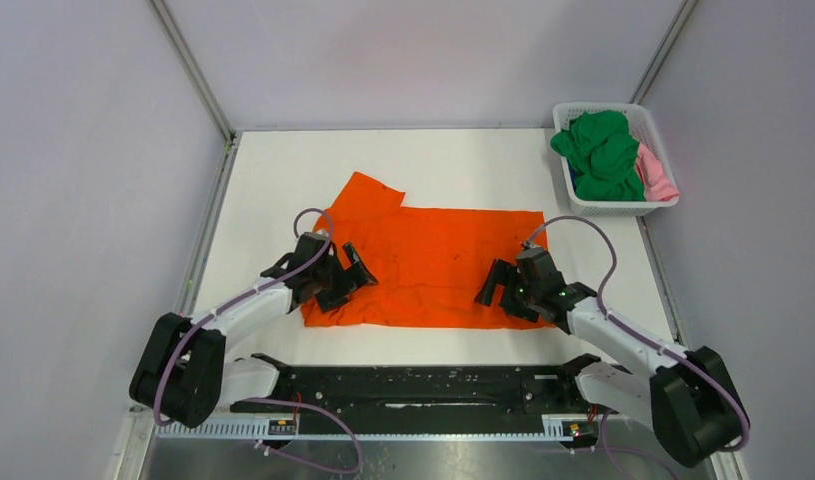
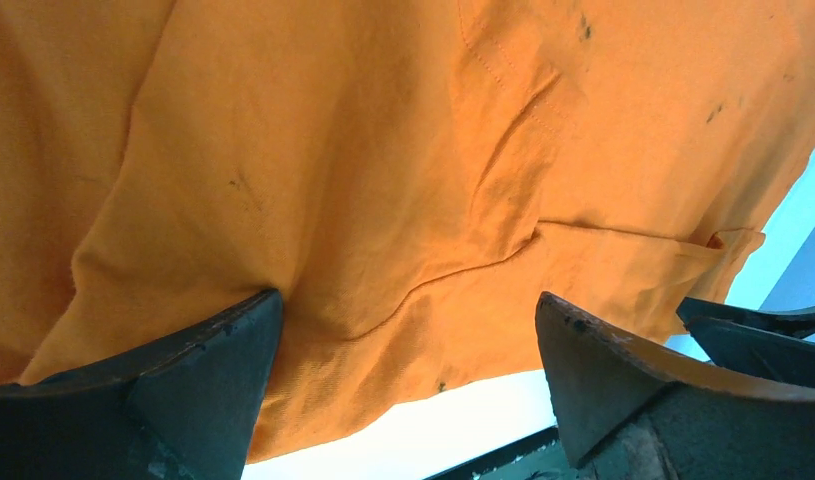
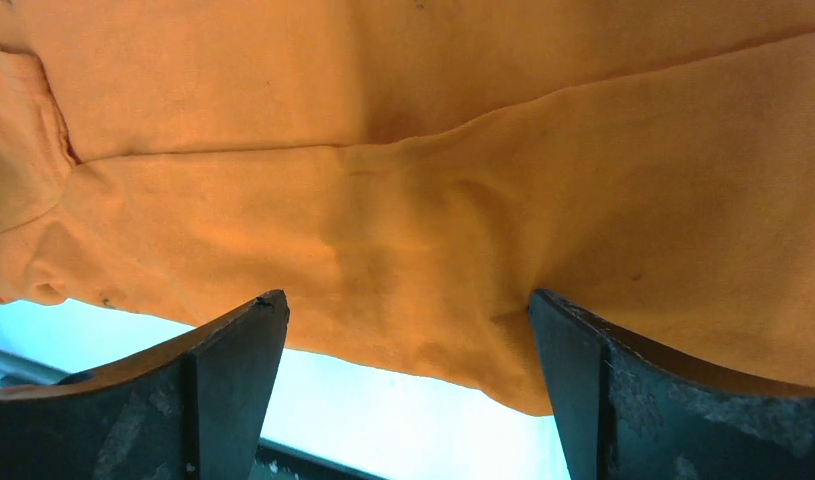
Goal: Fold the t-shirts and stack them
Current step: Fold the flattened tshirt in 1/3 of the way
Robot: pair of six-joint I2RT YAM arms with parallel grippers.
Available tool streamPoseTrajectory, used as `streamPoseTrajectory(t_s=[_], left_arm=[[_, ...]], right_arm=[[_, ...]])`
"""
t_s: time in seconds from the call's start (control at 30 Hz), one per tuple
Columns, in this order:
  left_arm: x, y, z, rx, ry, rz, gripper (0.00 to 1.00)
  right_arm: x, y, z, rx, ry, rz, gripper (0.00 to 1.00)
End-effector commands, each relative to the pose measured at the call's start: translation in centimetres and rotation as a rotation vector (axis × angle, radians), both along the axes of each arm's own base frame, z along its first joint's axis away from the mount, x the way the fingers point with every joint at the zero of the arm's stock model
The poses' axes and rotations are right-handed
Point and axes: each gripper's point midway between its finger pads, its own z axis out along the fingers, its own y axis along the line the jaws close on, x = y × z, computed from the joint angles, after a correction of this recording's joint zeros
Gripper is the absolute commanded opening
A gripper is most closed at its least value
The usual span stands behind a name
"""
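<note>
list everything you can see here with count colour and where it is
t-shirt: one, bright orange, spread flat on the middle of the table
green shirt: one, green, bunched up in the basket
pink shirt: one, pink, in the basket, right of the green one
basket: one, white lattice plastic, far right corner of the table
table: one, white, under everything
bar: one, black, along the near edge between the arm bases
left gripper: one, black, open, over the orange t-shirt's near left corner
right gripper: one, black, open, over the orange t-shirt's near right edge
</note>
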Motion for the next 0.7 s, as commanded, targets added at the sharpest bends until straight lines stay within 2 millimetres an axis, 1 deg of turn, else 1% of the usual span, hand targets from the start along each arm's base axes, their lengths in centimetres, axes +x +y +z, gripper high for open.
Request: streamPoseTrajectory(t_s=[0.0,0.13,0.33,0.43,0.5,0.57,0.67], left_arm=[[-8.0,2.6,-4.2,0.115,0.242,0.041,0.99],[-9.8,2.7,-3.7,0.133,0.24,0.038,0.99],[-10.6,3.8,-2.2,0.157,0.195,0.064,0.99],[-10.4,3.7,-1.6,0.147,0.165,0.058,0.99],[-9.9,3.5,-1.0,0.14,0.145,0.051,0.99],[-9.1,3.0,0.1,0.131,0.11,0.034,0.99],[-7.1,2.7,2.7,0.135,0.031,0.031,0.99]], right_arm=[[-8.1,-2.4,-3.1,-0.047,0.257,0.002,0.99],[-9.1,-3.6,-2.4,-0.061,0.249,-0.05,0.99],[-9.5,-3.3,-1.9,-0.011,0.221,-0.058,0.99],[-9.5,-3.4,-1.7,-0.013,0.215,-0.064,1.0],[-8.9,-3.7,-1.2,-0.028,0.184,-0.061,1.0],[-8.0,-3.8,-0.1,-0.04,0.129,-0.055,0.99],[-6.0,-4.0,2.3,-0.043,0.01,-0.069,1.0]])
